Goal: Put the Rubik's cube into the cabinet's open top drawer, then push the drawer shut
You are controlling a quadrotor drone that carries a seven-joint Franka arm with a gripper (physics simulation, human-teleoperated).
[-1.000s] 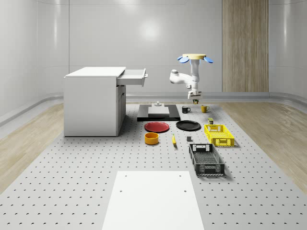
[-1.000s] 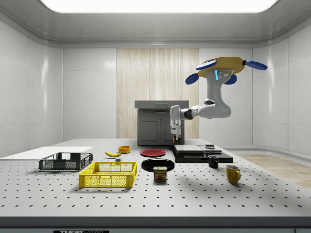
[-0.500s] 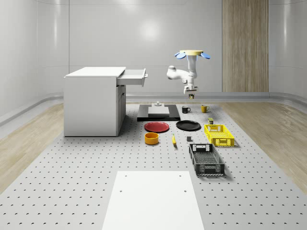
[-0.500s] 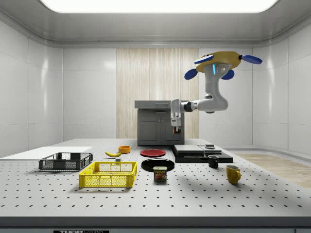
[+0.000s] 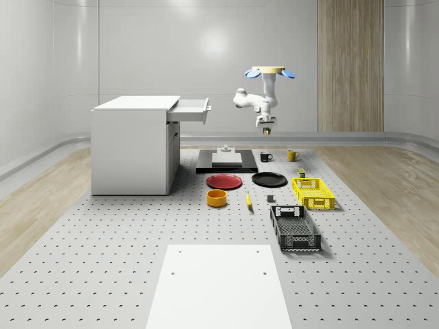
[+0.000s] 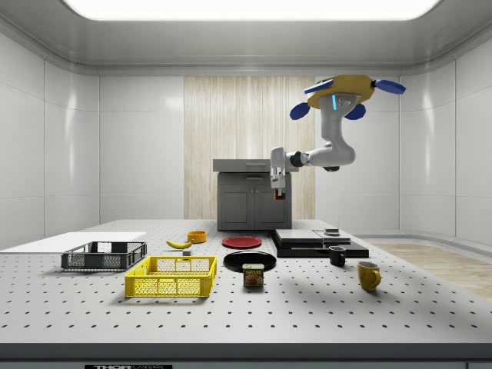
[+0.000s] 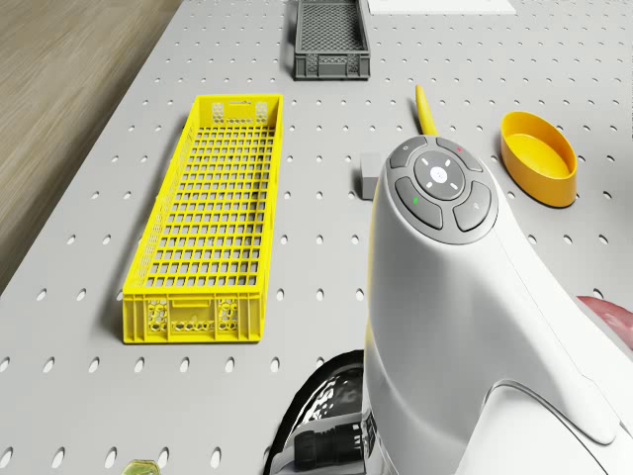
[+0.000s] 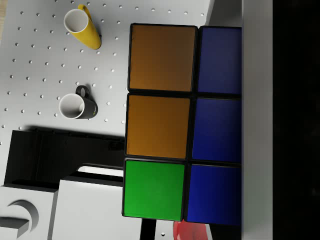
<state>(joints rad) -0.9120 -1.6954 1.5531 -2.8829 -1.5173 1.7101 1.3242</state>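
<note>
one Rubik's cube [image 8: 170, 125], two mugs [image 8: 77, 106], airborne drone [image 5: 269, 70]

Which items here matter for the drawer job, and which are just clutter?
Job: cube, held in the gripper; drawer, open; cabinet.

Clutter: yellow crate, black crate, red plate, black plate, bowl, banana, two mugs, can.
</note>
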